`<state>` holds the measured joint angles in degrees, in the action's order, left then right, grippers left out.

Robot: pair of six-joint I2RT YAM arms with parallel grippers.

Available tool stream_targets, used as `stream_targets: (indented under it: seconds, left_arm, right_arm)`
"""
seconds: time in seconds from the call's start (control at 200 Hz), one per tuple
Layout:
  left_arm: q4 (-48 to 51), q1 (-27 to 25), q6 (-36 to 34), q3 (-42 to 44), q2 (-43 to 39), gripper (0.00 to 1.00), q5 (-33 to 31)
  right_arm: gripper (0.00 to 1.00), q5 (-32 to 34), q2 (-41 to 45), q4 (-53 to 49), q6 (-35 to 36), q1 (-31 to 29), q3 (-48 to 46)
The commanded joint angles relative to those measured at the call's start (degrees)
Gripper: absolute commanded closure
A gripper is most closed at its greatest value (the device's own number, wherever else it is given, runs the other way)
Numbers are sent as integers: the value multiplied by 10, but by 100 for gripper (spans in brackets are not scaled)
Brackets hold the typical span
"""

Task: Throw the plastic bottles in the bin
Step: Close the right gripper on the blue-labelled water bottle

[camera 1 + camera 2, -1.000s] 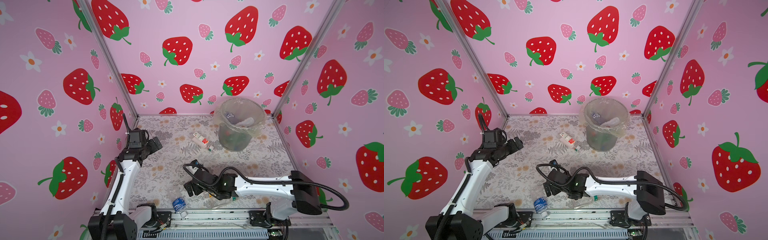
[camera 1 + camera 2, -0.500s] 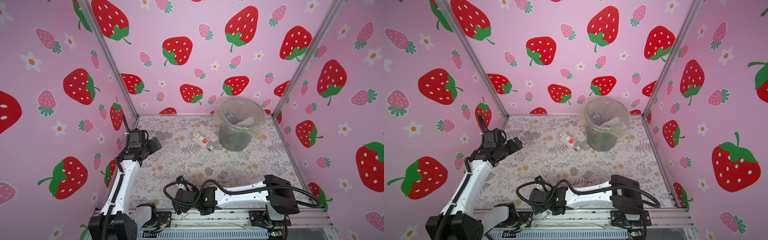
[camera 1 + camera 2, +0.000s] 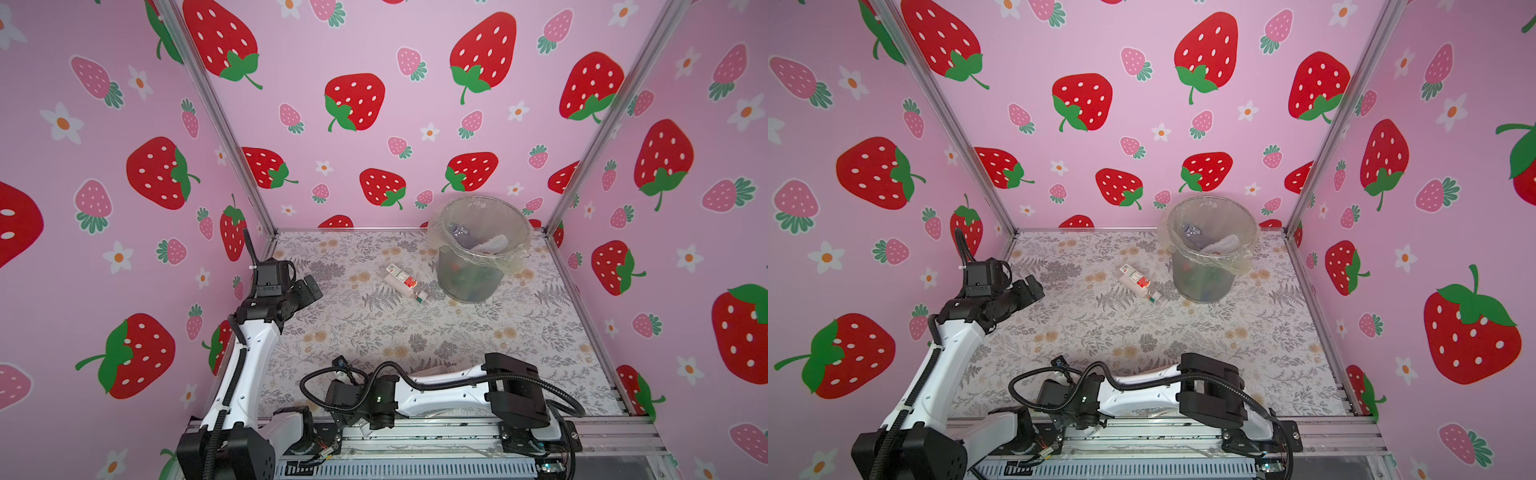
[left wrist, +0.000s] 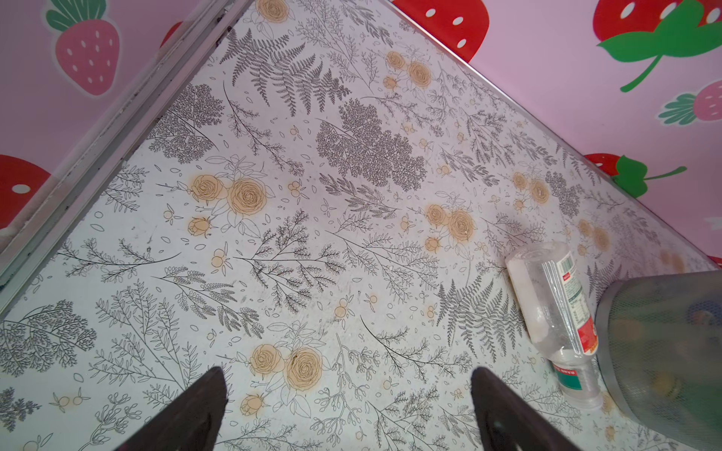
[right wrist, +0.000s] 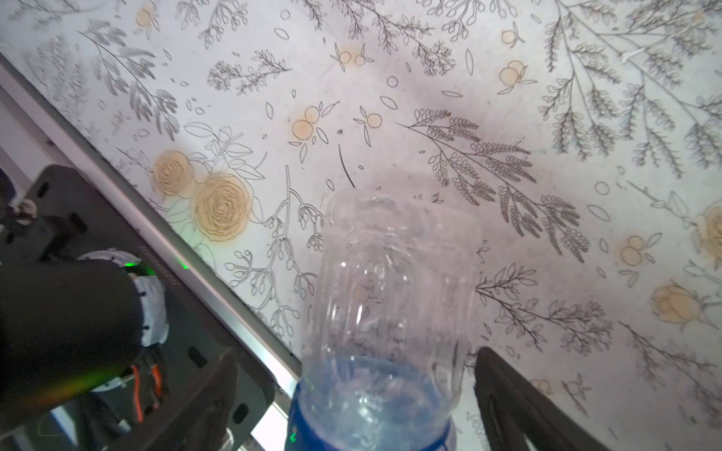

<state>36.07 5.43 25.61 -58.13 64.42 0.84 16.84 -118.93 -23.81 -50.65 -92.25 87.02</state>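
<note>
**Left side.** The left arm (image 3: 248,357) stands raised along the left wall. The left gripper (image 3: 311,287) hangs above the floral table surface (image 3: 365,332), pointing toward the middle. In the left wrist view its two fingers (image 4: 187,414) are spread fully apart with only bare table between them. Nothing is held.

**Front centre.** The right arm (image 3: 440,386) lies low and reaches leftward along the aluminium front rail (image 3: 436,434), wrist tipped down. Both top views hide the right gripper (image 5: 351,363) beneath the wrist. In the right wrist view, a clear plastic bottle with a blue label (image 5: 390,296) lies between the widely spread jaws at the table edge beside the rail. Its clear end points away from the wrist. The one distinct finger (image 5: 508,402) stands just clear of the bottle wall, with a thin gap showing. The opposite finger cannot be told apart from the dark hardware behind it. No closed grip is shown.

**Centre right.** A clear bottle with a red-and-white label (image 3: 401,279) lies on its side on the table, cap end just beside the bin. Whether it touches the bin cannot be told.

**Right rear.** The grey translucent bin (image 3: 465,282) stands upright near the rear wall. It is lined with a clear bag folded over its rim. Discarded bottles (image 3: 459,230) lie inside, and green and red shapes show faintly through the wall.
</note>
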Motion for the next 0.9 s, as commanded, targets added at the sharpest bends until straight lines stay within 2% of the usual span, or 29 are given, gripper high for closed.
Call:
stream_targets:
  seconds: [0.0, 0.14, 0.275, 0.5, 0.895]
  left_arm:
    - [12, 4, 4, -23, -10, 1, -8]
    - [7, 4, 4, -17, -21, 1, -12]
    - [7, 2, 4, -16, -20, 1, -9]
    - [8, 1, 5, -16, -10, 1, -1]
    - [-1, -2, -3, -17, 3, 1, 34]
  right_arm:
    - [9, 7, -11, -18, 0, 8, -3]
    - [20, 8, -14, -9, 6, 14, -10]
    - [39, 26, -1, -4, 20, 14, -15]
    - [41, 30, 64, 34, 36, 31, -70]
    - [39, 57, 285, 83, 111, 104, -185]
